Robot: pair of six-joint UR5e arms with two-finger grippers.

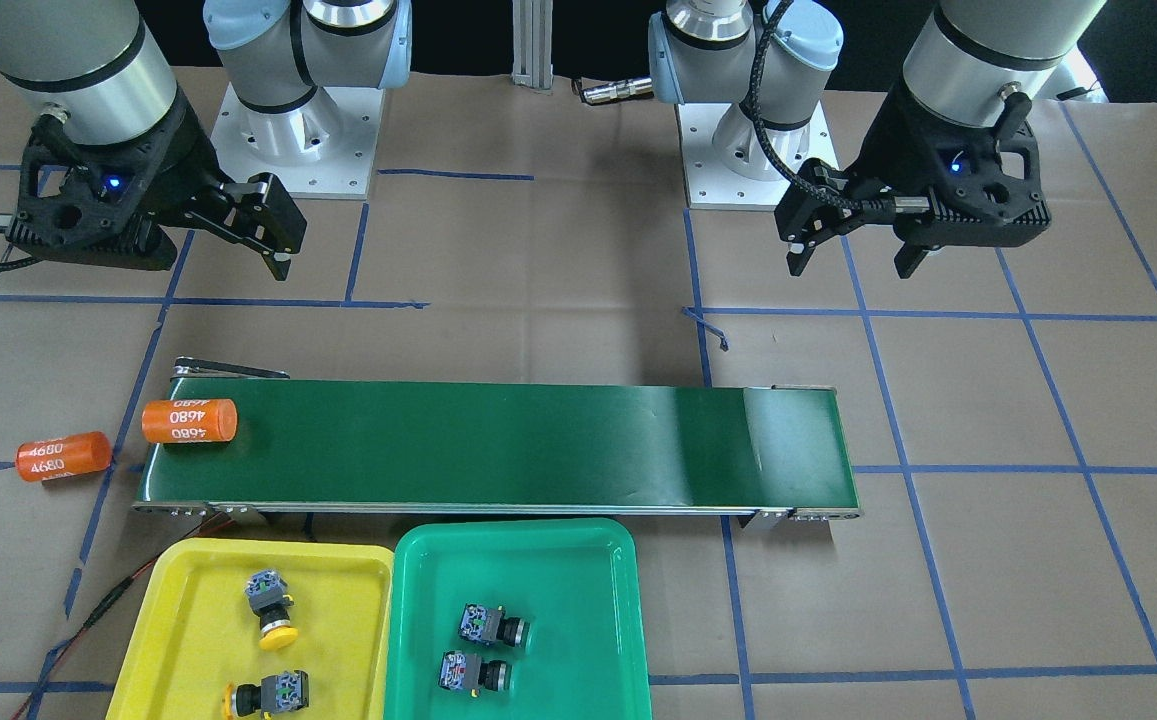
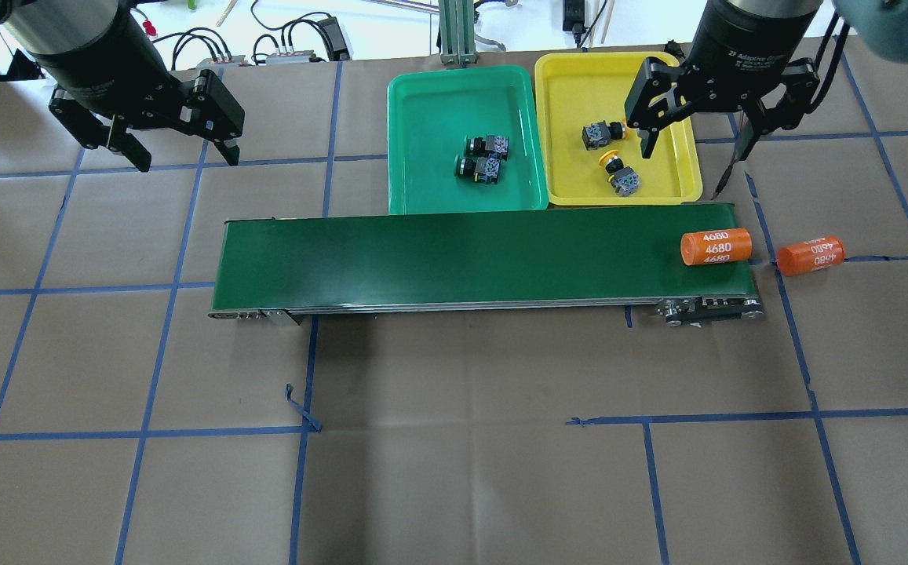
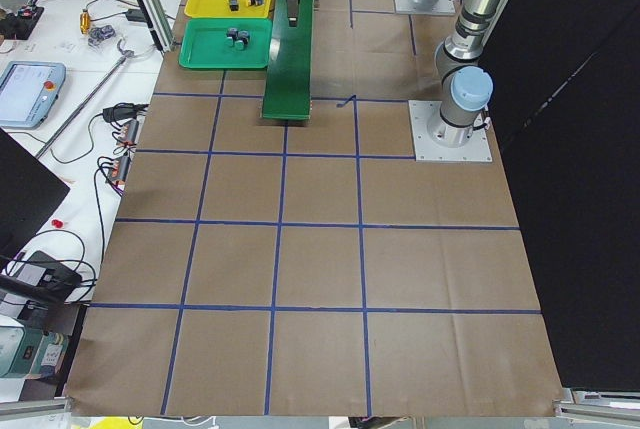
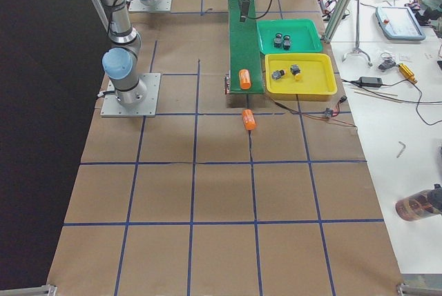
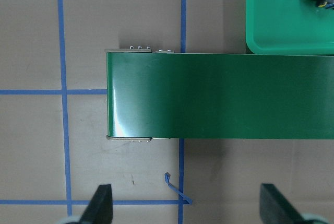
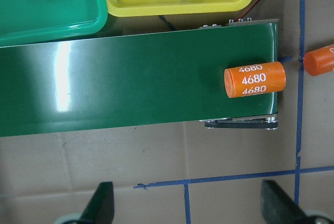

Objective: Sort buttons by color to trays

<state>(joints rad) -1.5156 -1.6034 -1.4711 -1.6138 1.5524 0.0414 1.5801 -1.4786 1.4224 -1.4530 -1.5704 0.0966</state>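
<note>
- At the overhead view's far left, the left end effector (image 2: 183, 149) hovers over the bench (image 2: 454, 471), released, fingers spread wide on nothing.
- Across the middle, the dark green belt (image 2: 461, 259) carries no button.
- Just beyond it, the green tray (image 2: 430, 118) holds both green-capped buttons (image 2: 487, 146), on their sides, close together.
- Right beside that, the yellow tray (image 2: 579, 86) holds both yellow-capped buttons (image 2: 620, 174), a little apart.
- Over the yellow tray's right side, the right end effector (image 2: 689, 153) hangs released and empty.
- Farthest right, one orange cylinder (image 2: 716, 247) lies on the belt's end, a second orange cylinder (image 2: 810, 255) on the bench just beside it; neither belongs to the sort.
- All four buttons appear to sit by colour, so the sorting looks finished; the next move likely calls only for both arms to draw clear, leaving the cylinders alone.
</note>
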